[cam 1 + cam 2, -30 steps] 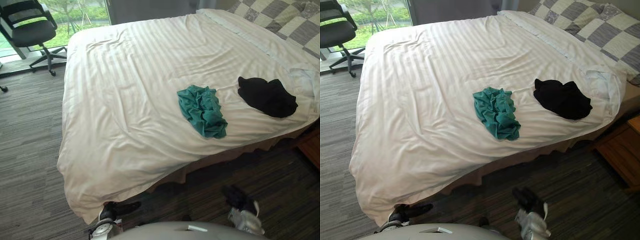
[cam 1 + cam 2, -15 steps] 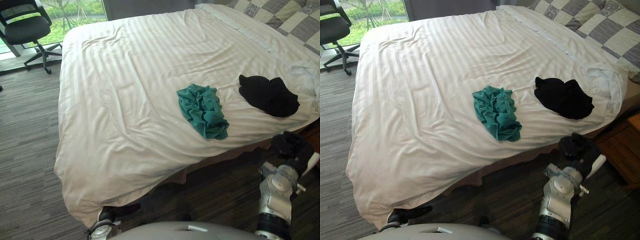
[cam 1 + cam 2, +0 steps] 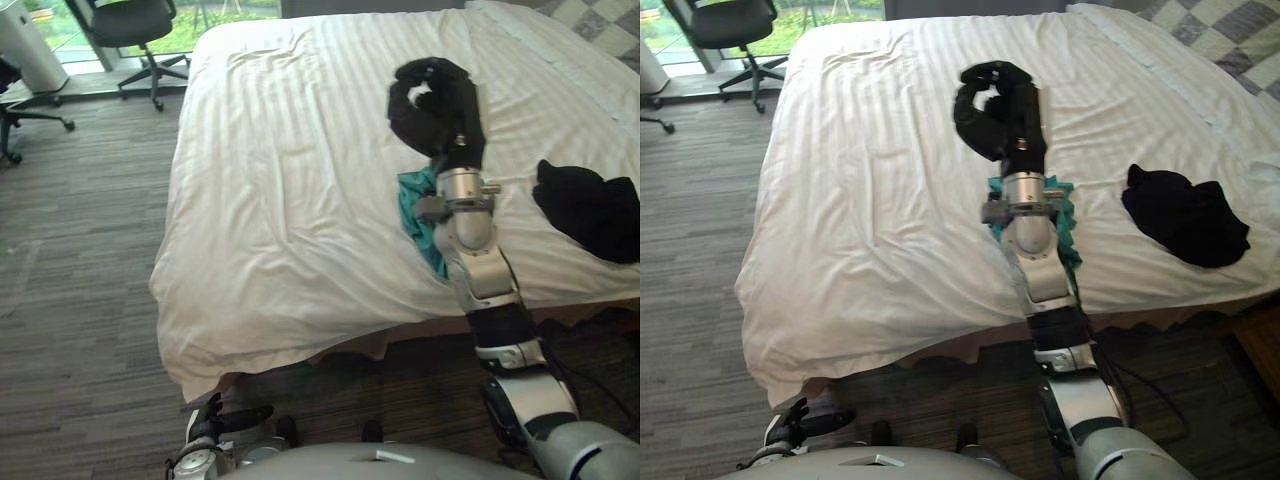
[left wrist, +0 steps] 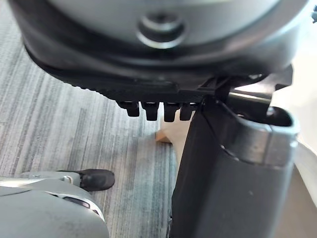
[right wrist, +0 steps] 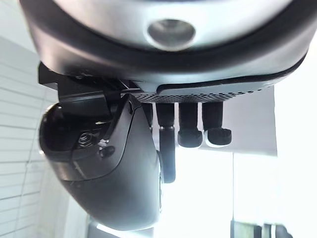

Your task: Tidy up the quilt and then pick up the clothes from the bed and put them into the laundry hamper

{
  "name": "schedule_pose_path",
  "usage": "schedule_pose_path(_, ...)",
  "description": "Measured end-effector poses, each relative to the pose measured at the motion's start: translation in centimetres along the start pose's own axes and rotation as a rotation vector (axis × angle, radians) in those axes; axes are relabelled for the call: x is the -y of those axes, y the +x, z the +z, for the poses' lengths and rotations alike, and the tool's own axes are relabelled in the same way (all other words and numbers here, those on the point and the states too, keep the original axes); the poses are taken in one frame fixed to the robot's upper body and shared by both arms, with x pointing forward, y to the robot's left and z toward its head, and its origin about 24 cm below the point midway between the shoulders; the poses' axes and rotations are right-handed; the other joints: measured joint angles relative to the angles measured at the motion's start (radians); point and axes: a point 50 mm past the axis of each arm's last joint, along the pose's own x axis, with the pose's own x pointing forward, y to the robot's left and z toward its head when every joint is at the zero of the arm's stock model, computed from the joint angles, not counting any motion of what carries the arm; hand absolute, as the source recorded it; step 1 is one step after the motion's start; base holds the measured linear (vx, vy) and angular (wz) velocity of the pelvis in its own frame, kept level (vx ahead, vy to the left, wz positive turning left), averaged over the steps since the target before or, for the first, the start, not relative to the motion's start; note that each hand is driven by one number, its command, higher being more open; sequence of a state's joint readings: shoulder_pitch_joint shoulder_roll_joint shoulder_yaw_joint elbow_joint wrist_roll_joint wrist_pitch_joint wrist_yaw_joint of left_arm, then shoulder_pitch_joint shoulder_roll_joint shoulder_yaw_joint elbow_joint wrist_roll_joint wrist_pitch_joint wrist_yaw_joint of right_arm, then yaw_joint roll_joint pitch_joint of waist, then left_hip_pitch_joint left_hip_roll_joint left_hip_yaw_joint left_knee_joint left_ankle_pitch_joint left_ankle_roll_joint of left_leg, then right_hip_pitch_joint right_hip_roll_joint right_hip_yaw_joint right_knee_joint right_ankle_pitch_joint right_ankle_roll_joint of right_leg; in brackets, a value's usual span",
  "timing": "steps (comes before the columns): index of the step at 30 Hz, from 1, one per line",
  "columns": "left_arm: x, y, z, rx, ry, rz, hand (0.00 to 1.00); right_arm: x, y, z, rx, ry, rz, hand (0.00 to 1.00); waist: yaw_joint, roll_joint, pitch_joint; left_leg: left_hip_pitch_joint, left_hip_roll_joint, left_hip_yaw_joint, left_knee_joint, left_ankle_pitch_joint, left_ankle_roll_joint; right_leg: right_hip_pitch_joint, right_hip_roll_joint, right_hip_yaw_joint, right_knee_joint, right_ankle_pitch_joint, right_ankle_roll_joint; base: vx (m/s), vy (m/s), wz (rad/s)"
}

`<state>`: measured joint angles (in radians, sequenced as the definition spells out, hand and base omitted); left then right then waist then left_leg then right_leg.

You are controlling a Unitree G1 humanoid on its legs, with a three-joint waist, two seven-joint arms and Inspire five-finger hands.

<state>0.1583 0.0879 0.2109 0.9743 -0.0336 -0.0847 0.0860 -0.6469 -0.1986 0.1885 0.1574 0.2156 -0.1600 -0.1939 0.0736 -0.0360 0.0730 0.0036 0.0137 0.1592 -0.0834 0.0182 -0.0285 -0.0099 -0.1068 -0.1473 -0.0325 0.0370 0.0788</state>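
A white striped quilt (image 3: 300, 180) covers the bed and hangs over its near edge. A crumpled teal garment (image 3: 412, 208) lies on it, partly hidden behind my right forearm. A black garment (image 3: 590, 205) lies further right on the quilt. My right hand (image 3: 432, 100) is stretched out over the middle of the quilt beyond the teal garment, its fingers (image 5: 190, 129) curled and holding nothing. My left hand (image 3: 228, 418) hangs low by the bed's near corner above the floor, fingers relaxed, with nothing in it.
A black office chair (image 3: 135, 22) stands on the carpet past the bed's far left corner, with a white upright appliance (image 3: 30, 45) beside it. Checked pillows (image 3: 1220, 25) lie at the head of the bed on the right. Striped carpet (image 3: 70, 250) runs along the left.
My right arm has swung up from below the bed's edge to over the quilt, now covering part of the teal garment. The whole picture has also shifted. The garments lie as before.
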Motion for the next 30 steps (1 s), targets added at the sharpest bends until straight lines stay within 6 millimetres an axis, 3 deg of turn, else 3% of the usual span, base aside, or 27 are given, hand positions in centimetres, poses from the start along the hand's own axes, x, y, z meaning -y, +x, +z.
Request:
schedule_pose_path(5,-0.5,0.1,0.7,0.025,-0.002,0.021,1.0,-4.5,2.3,1.3,0.022,0.187,0.102,0.0,0.044,-0.024,0.049,-0.044,-0.004,-0.099,0.001,0.026,-0.001,0.014,-0.002,-0.094,-0.014,0.005,-0.003,-0.03,-0.017,0.62)
schedule_pose_path(7,-0.5,0.3,1.3,0.041,0.002,0.024,1.0,-6.0,3.0,2.0,0.023,0.3,0.129,0.0,0.079,-0.035,0.085,-0.076,-0.005,-0.152,0.023,0.03,-0.003,0.022,0.001,-0.142,-0.023,0.009,-0.006,-0.03,-0.017,0.71)
schedule_pose_path(12,0.2,0.8,3.3,0.095,0.004,0.005,1.0,-8.8,3.5,1.5,-0.03,0.467,0.145,0.0,0.137,-0.034,0.153,-0.146,-0.008,-0.255,0.065,0.041,-0.016,0.023,0.01,-0.24,-0.022,0.007,-0.009,-0.05,-0.021,0.66)
schedule_pose_path(16,1.3,1.1,5.6,0.16,0.017,-0.024,1.0,-12.9,1.8,-0.4,-0.156,0.503,0.243,0.0,0.175,-0.028,0.211,-0.211,-0.012,-0.308,0.082,0.058,-0.026,-0.007,0.016,-0.291,-0.022,0.002,-0.016,-0.07,-0.013,0.37)
schedule_pose_path(20,2.2,1.3,7.5,0.217,0.025,-0.046,1.0,-14.9,-0.8,-3.3,-0.283,0.452,0.342,0.0,0.197,-0.012,0.263,-0.245,-0.016,-0.336,0.082,0.072,-0.032,-0.028,0.017,-0.317,-0.02,-0.006,-0.028,-0.07,0.005,0.2)
schedule_pose_path(22,2.7,1.3,8.3,0.239,0.028,-0.055,1.0,-15.1,-1.7,-4.6,-0.335,0.426,0.363,0.0,0.198,0.001,0.287,-0.262,-0.016,-0.344,0.082,0.082,-0.034,-0.044,0.018,-0.319,-0.013,-0.009,-0.032,-0.08,0.014,0.12)
schedule_pose_path(24,3.5,1.3,9.5,0.274,0.039,-0.076,1.0,-14.6,-2.6,-6.6,-0.415,0.392,0.347,0.0,0.199,0.03,0.324,-0.286,-0.011,-0.348,0.082,0.097,-0.037,-0.079,0.017,-0.32,0.016,-0.013,-0.038,-0.09,0.028,0.03)
schedule_pose_path(26,4.1,1.2,10.8,0.324,0.034,-0.09,1.0,-12.8,-3.5,-9.4,-0.517,0.289,0.284,0.0,0.199,0.056,0.36,-0.316,-0.006,-0.349,0.079,0.112,-0.044,-0.121,0.016,-0.319,0.041,-0.019,-0.045,-0.1,0.03,-0.04)
schedule_pose_path(30,5.1,1.0,12.2,0.37,0.027,-0.112,1.0,-10.8,-4.8,-12.1,-0.632,0.171,0.27,0.0,0.198,0.091,0.383,-0.345,0.002,-0.347,0.045,0.148,-0.052,-0.184,0.011,-0.319,0.086,-0.036,-0.053,-0.1,0.014,-0.03)
